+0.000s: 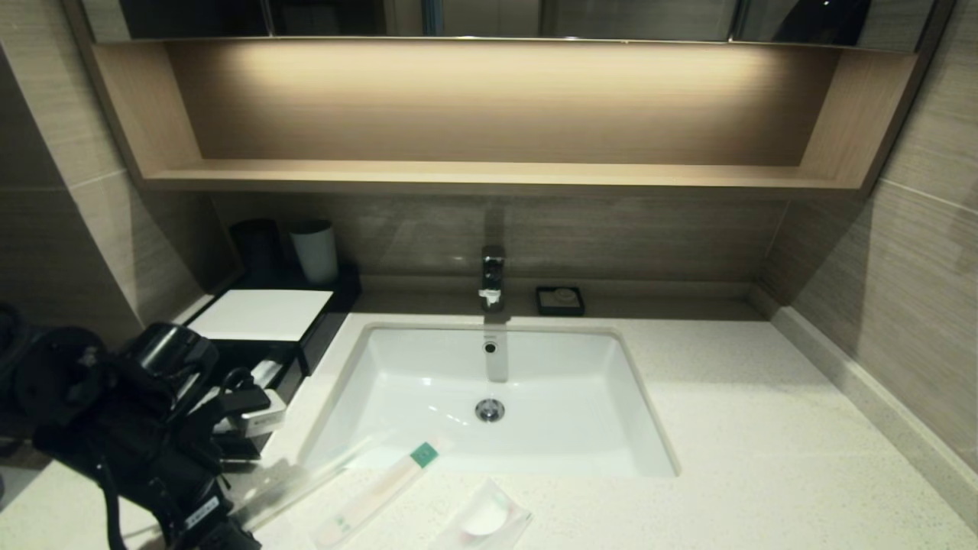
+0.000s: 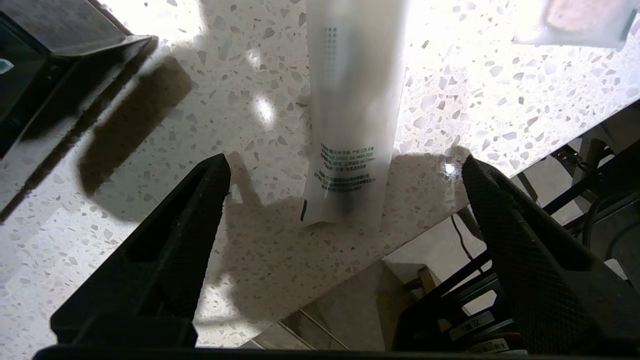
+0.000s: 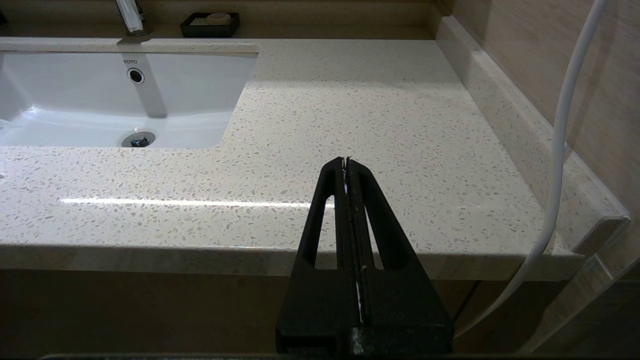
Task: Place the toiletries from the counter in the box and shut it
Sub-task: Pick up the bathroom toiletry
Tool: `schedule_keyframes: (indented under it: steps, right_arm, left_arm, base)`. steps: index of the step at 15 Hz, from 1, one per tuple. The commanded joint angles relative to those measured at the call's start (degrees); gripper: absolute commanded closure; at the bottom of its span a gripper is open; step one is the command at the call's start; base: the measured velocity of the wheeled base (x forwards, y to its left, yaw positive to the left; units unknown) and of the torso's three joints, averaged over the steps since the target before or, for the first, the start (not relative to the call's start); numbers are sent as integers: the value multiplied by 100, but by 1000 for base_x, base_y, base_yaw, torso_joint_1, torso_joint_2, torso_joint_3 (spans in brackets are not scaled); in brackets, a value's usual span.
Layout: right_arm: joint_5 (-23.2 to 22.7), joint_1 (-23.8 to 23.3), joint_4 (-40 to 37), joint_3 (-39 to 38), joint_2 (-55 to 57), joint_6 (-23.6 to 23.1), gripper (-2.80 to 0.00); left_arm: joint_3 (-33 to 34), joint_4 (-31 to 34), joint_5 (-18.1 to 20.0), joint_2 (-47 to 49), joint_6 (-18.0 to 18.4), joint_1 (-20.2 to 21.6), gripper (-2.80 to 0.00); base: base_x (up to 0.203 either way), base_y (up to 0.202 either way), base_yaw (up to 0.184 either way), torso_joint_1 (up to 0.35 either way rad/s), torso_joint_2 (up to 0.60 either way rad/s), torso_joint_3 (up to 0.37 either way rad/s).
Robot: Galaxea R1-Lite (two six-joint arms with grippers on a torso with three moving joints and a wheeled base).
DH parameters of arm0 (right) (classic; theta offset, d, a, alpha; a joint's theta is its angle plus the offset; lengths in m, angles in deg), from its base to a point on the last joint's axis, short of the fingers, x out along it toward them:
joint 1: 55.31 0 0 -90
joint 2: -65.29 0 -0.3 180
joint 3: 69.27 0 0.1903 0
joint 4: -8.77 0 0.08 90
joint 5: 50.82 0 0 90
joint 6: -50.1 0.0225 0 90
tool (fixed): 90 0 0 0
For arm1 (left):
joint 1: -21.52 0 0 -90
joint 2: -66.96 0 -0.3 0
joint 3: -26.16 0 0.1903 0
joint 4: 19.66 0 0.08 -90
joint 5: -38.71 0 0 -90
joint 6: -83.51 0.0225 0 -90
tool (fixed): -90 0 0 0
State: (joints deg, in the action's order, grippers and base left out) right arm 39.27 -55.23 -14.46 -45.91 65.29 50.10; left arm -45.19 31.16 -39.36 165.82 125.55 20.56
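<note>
Our left gripper [image 2: 345, 170] hovers with its fingers spread wide over the near left edge of the table [image 1: 764, 428], one finger on each side of the printed end of the long clear sleeve [image 2: 352, 115], without touching it. That sleeve [image 1: 306, 483] lies flat on the table in front of the sink basin [image 1: 489, 397]. Just beside it, angled the same way, lies the whitish packet with a green end [image 1: 382, 493], its green tip reaching the basin's front rim. The small square sachet with a white disc [image 1: 483, 519] rests near the table's front edge, close to the packet. The black box [image 1: 263, 315] sits at the back left with its drawer tray [image 1: 267, 374] pulled out toward us. Our right gripper [image 3: 346, 162] hangs pressed shut and empty, low by the table's front edge on the right.
</note>
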Motion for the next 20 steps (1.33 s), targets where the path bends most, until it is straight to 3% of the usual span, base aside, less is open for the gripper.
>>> schedule_keyframes:
  steps: [1, 20]
  right_arm:
    - [-1, 1, 4, -8, 0, 0, 0]
    - [-1, 1, 4, -9, 0, 0, 0]
  left_arm:
    - [0, -30, -59, 28, 23, 0, -280]
    - [35, -73, -217, 222, -3, -36, -280]
  base:
    - [0, 0, 0, 0, 0, 0]
    - [0, 0, 0, 0, 0, 0]
